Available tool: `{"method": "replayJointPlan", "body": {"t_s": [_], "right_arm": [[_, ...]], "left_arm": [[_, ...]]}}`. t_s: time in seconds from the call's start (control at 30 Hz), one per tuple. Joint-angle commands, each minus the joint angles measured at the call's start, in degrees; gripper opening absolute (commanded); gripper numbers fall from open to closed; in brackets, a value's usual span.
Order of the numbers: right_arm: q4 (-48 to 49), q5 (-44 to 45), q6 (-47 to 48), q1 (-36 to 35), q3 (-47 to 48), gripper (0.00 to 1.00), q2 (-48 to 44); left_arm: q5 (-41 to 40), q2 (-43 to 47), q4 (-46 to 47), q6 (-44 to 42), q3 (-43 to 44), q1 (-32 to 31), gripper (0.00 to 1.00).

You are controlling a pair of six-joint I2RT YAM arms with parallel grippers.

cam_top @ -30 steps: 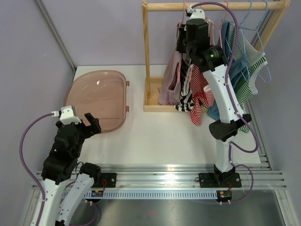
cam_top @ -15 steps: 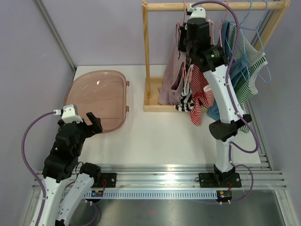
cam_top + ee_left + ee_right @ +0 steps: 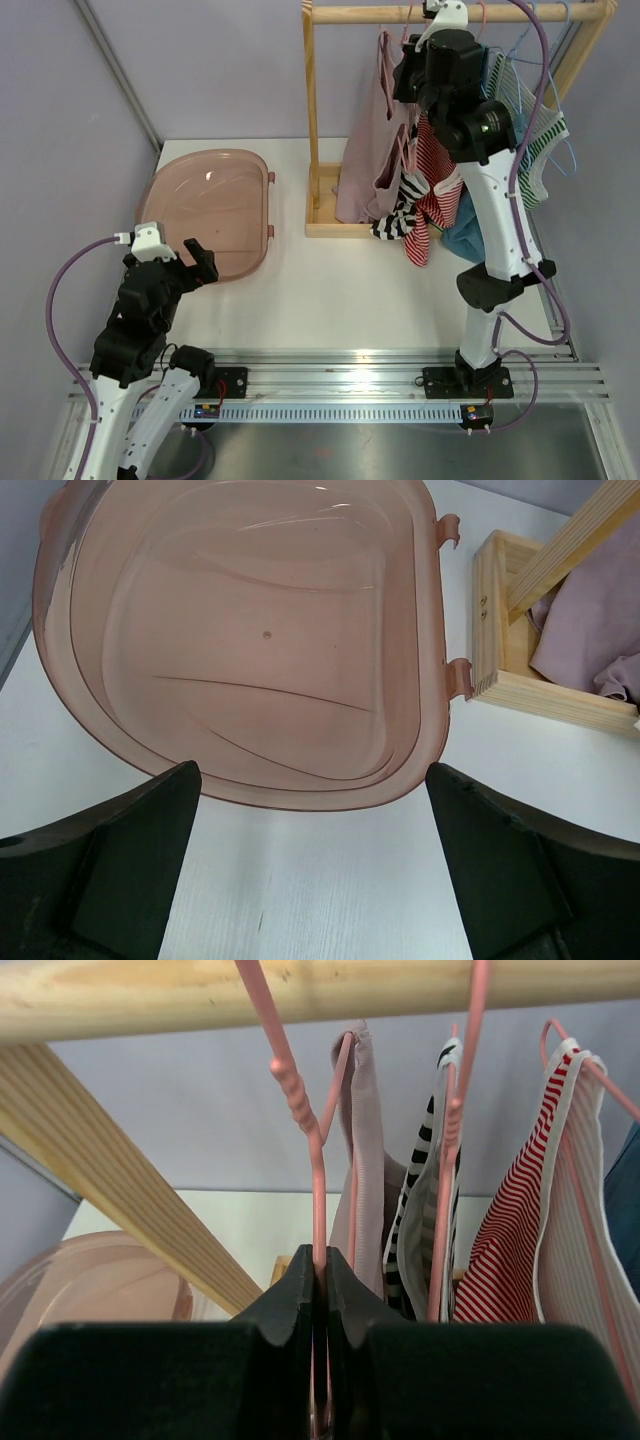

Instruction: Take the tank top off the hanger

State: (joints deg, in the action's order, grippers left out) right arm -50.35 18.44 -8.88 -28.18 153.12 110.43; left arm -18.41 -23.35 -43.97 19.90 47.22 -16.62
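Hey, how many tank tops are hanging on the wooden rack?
5, left to right: mauve top, black-and-white striped top, red-striped top, blue top, green-striped top. The right arm, with the right gripper clamped on the pink hanger, may hide more.

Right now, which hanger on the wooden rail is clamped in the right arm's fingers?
The leftmost pink hanger, carrying the plain mauve tank top: its near shoulder wire is pinched between the right fingers. The hangers with striped tops hang free.

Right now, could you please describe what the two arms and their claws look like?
The left arm and right arm share white links, black joints and black wrists. A purple cable loops to each wrist. The left claw and right claw are matte black, with wedge-shaped fingers.
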Motion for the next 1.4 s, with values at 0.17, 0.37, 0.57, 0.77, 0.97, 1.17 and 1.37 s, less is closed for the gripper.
{"method": "replayJointPlan", "body": {"t_s": [0.17,0.37,0.57,0.77,0.97,1.17,1.37], "right_arm": [[7.02,-7.44,-4.2,-1.96,-11.78,0.0,-15.57],[1.57,-13.95,-9.83,-2.84,-19.51,0.0,-25.5],[-2.65,-23.96,-10.89,-2.93,-29.18,0.0,-35.36],[-4.93,-34.77,-12.65,-2.93,-33.41,0.0,-43.18],[-9.93,-39.09,-13.44,-2.93,-27.18,0.0,-45.13],[-10.73,-43.49,-14.23,-2.93,-24.71,0.0,-46.18],[-9.33,-42.25,-14.84,-2.93,-28.04,0.0,-49.35]], "left_arm": [[3.65,-1.78,2.57,-1.62,2.16,-0.25,0.99],[8.04,-7.73,4.15,-0.65,7.78,-0.34,0.99],[14.29,-17.24,7.14,0.66,19.65,-5.23,0.99],[4.89,-26.12,10.73,-1.17,31.51,-22.26,0.99],[-8.44,-33.24,16.97,-11.88,42.42,-43.9,0.99],[-17.95,-42.01,24.8,-26.83,50.49,-58.52,0.99],[-24.74,-47.4,27.79,-31.32,51.67,-59.32,0.96]]}}
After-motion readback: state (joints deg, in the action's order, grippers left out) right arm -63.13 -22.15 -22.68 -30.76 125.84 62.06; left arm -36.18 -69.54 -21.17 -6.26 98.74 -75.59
